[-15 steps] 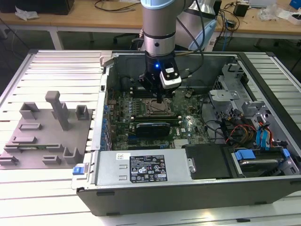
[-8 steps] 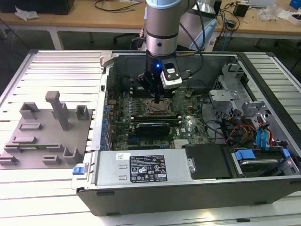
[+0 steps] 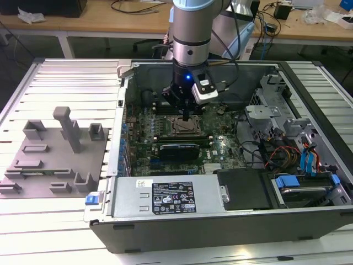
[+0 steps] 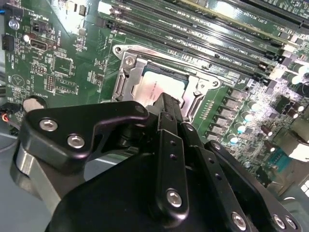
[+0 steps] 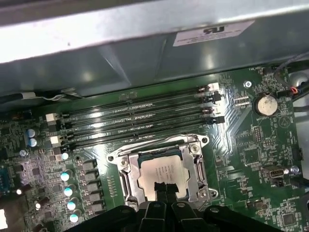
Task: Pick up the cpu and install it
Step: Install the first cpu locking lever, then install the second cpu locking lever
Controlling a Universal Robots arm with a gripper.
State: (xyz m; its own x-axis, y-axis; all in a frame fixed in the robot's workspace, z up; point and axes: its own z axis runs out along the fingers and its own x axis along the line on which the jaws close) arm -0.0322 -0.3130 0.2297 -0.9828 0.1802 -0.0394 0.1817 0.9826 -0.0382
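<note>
The cpu (image 5: 161, 169) is already lying in its socket (image 5: 197, 169); the end effector (image 5: 164, 186), closed and empty, is hovering over it.

1. Wooden desks (image 3: 110, 19) on white legs, well apart from the fingers (image 3: 186, 116), beyond them.
2. Loose cables (image 3: 135, 5) and pale clutter (image 3: 30, 16) on the desktops.
3. Dark floor (image 3: 99, 47) beneath the desks.
4. Ribbed metal table (image 3: 55, 232) on all sides of the fingers, evenly and brightly lit.

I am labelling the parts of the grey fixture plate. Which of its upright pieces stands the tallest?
The T-topped post on the grey fixture plate. It rises well above the low blocks and brackets around it.
</note>
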